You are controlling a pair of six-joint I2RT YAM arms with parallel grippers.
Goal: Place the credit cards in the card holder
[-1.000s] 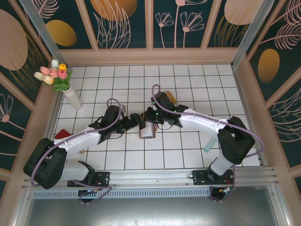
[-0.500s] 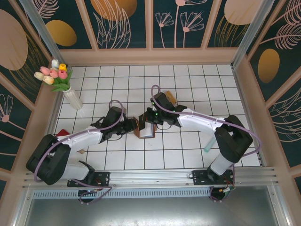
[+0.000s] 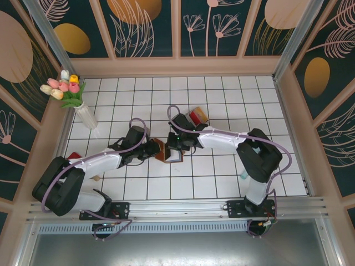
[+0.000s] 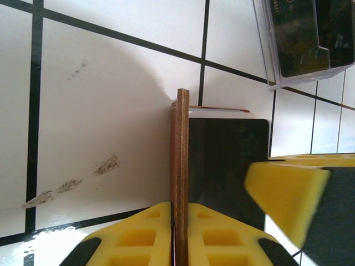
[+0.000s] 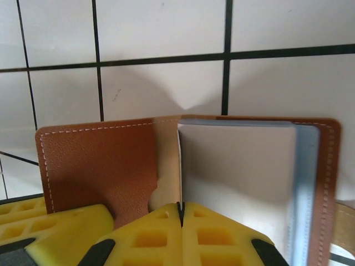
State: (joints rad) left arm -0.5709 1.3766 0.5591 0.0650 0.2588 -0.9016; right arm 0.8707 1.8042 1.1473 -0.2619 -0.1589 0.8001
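Note:
The brown card holder lies open on the white tiles between both grippers. My left gripper is shut on its left flap, which stands edge-on between the yellow fingers. My right gripper is shut on a thin credit card at the fold. That card's edge runs up along the fold, and a pale inner sleeve lies over the card holder's right half. The same card looks dark in the left wrist view. The raised flap shows its stitched leather.
A clear tray with coloured cards sits just behind the wallet, also at the upper right of the left wrist view. A vase of tulips stands at the far left. A teal object lies at the right.
My left gripper has shut on the wallet's left flap. The right gripper has moved down with its card, over the wallet, uncovering the tray behind it.

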